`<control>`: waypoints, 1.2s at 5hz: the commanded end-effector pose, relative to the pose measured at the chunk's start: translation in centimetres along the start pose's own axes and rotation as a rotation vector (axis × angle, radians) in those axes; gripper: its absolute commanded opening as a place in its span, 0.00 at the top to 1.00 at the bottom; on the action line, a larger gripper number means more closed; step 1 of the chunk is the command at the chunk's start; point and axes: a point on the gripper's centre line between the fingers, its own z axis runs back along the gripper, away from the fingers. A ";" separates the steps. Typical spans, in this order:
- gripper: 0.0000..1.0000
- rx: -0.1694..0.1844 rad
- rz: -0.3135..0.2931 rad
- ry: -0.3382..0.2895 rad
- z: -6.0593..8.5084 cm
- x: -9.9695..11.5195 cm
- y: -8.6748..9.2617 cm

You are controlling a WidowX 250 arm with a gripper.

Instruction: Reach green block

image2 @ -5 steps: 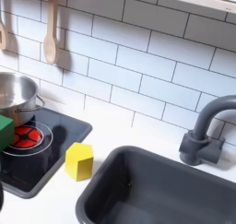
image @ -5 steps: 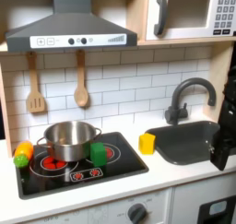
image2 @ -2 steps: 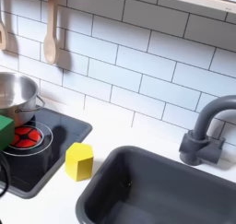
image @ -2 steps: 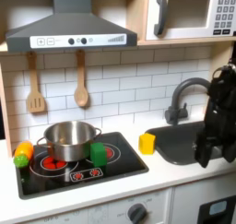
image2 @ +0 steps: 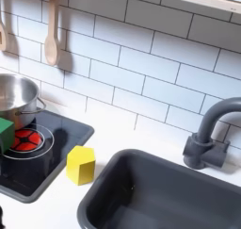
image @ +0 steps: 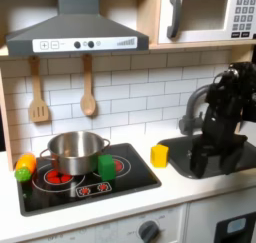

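The green block [image: 107,166] sits on the stove [image: 100,187], centre-left of the first exterior view, touching or just beside the pot [image: 75,152]; in the second exterior view it peeks in at the left edge. The gripper [image: 202,163] hangs over the sink [image: 235,162] at right, well apart from it; whether its fingers are spread or closed I cannot tell (too dark and blurred). Sweeping left, the arm could likely clip the yellow block [image: 159,155] lying between them, or nudge the pot. Count: one green block, one yellow block, one pot, one toy vegetable [image: 24,168], two wooden utensils on the wall.
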 end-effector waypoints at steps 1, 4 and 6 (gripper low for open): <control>0.00 0.023 -0.002 -0.020 -0.3 2.6 2.5; 0.00 0.054 0.035 -0.051 -1.1 7.3 4.7; 0.00 0.069 0.078 -0.058 -1.9 10.2 5.8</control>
